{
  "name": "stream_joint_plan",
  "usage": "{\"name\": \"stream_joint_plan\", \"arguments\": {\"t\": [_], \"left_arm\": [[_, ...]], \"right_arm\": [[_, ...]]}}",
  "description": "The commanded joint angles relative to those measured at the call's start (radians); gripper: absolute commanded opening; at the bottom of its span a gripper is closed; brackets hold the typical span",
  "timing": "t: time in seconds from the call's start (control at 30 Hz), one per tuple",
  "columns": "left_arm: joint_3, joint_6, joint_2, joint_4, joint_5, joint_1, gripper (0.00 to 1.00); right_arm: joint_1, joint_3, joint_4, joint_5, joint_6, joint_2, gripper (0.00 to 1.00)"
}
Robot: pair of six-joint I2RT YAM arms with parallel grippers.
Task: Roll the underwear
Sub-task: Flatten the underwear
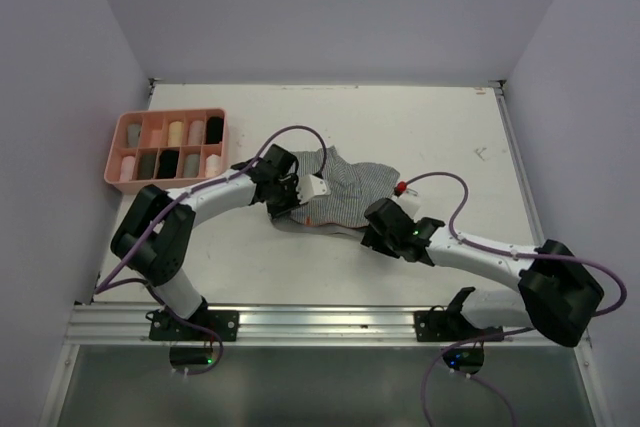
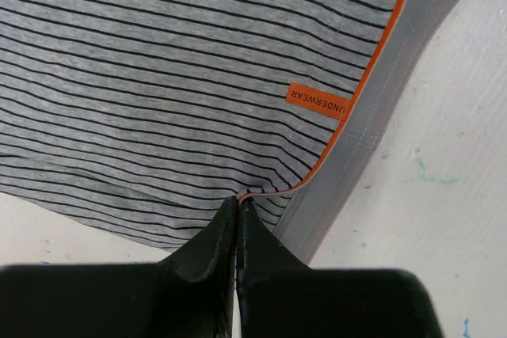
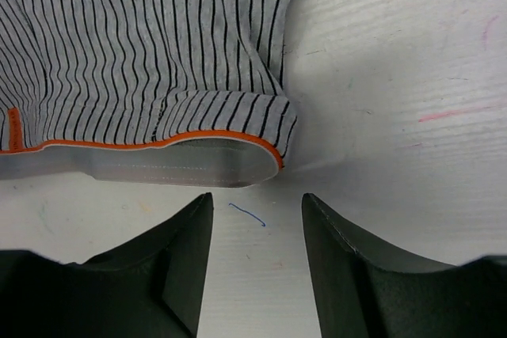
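Grey striped underwear [image 1: 345,192] mid-table. My left gripper [image 2: 238,202] pressed together, pinching orange-trimmed waistband [image 2: 384,108] edge. My right gripper [image 3: 257,211] spread, empty; waistband corner just ahead, 12 o'clock. Advise: grab corner squarely, roll both ends level.

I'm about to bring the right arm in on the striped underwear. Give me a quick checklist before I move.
1. Left gripper shut on the underwear edge: ok.
2. Right gripper open, nothing between its fingers: ok.
3. Waistband between the right fingers: not ok; its corner lies just ahead of the tips.
4. Fabric smooth overall: cannot tell; the arms cover part of it in the top view.
5. Tray clear of the garment: ok; it sits apart at the far left.
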Motion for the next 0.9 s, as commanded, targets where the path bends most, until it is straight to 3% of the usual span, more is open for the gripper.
{"name": "stream_joint_plan", "arguments": {"t": [0.0, 0.27, 0.53, 0.67, 0.87], "left_arm": [[0.051, -0.111, 0.004, 0.004, 0.028, 0.005, 0.00], [0.042, -0.229, -0.006, 0.027, 0.039, 0.005, 0.00], [0.031, -0.269, -0.001, 0.028, 0.074, 0.003, 0.00], [0.036, -0.281, 0.008, 0.031, 0.082, 0.005, 0.00], [0.030, -0.293, -0.002, 0.035, 0.082, 0.005, 0.00]], "right_arm": [[0.039, 0.051, 0.057, 0.111, 0.067, 0.070, 0.52], [0.059, 0.025, 0.008, 0.221, 0.269, 0.111, 0.44], [0.059, -0.160, 0.248, 0.191, 0.393, -0.082, 0.42], [0.058, -0.220, 0.290, 0.188, 0.455, -0.156, 0.41], [0.058, -0.268, 0.400, 0.171, 0.567, -0.072, 0.40]]}}
